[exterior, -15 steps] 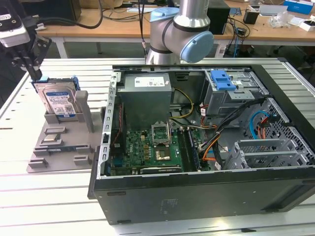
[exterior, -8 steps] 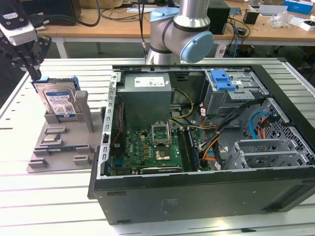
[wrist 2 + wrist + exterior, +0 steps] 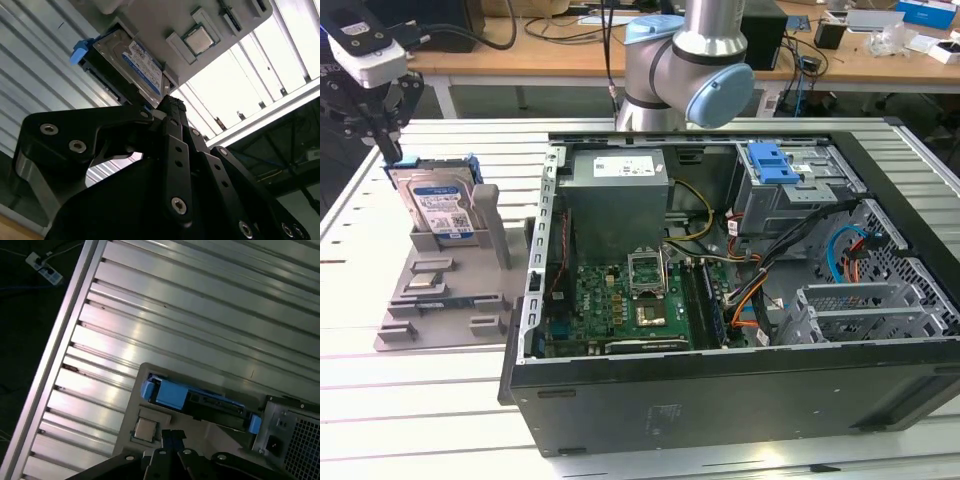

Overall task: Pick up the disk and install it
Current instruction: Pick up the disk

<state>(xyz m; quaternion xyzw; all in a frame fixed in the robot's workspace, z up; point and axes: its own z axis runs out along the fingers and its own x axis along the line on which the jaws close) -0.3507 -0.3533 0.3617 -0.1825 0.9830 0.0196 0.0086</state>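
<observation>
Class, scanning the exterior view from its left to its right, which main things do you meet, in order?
gripper → disk → power supply → blue drive bracket

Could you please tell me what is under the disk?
The disk stands on edge in a slot of the grey holder, which rests on the slatted table. The slot's front wall covers the disk's bottom edge, so its seating cannot be seen.

We're in a robotics lab: slotted aluminium tabletop (image 3: 420,400), opened PC case (image 3: 720,400), cable-strewn desks (image 3: 550,52) behind.
</observation>
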